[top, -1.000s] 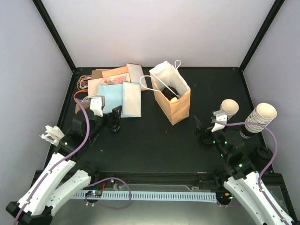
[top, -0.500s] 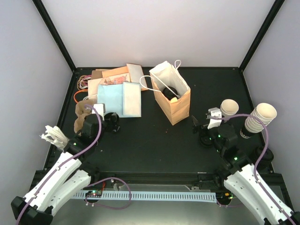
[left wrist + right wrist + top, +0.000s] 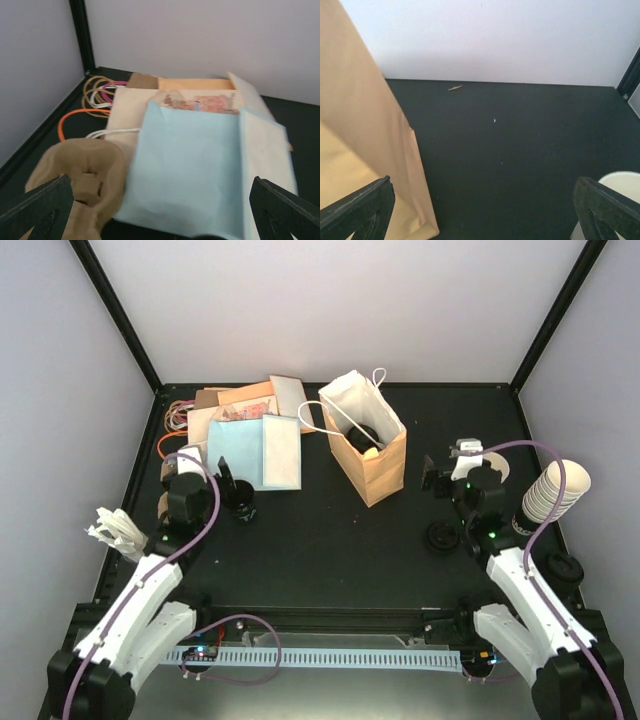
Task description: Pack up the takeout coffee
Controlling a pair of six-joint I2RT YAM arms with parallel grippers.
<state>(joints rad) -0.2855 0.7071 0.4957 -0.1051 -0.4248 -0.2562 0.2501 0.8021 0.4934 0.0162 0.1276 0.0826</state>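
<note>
A brown paper bag (image 3: 378, 472) stands open at the table's middle, and its side also fills the left of the right wrist view (image 3: 365, 150). In its mouth a round black lid (image 3: 362, 434) shows, apparently the takeout coffee; the cup under the lid is hidden by the bag's walls. My left gripper (image 3: 233, 490) is open and empty, left of the bag at the near edge of a flat light blue bag (image 3: 200, 170). To the right of the paper bag, my right gripper (image 3: 437, 480) stands open over bare table with nothing between its fingers (image 3: 360, 210).
Flat paper bags and envelopes (image 3: 250, 420) lie at the back left beside a brown pulp cup carrier (image 3: 80, 175). A stack of lidless cream cups (image 3: 555, 490) and a single cream cup (image 3: 620, 185) stand at the right. Loose black lids (image 3: 441, 536) lie near the right arm.
The right gripper has moved away from me, toward the back and level with the bag's side, now covering the single cup. The left arm has shifted left and turned. Both stay open.
</note>
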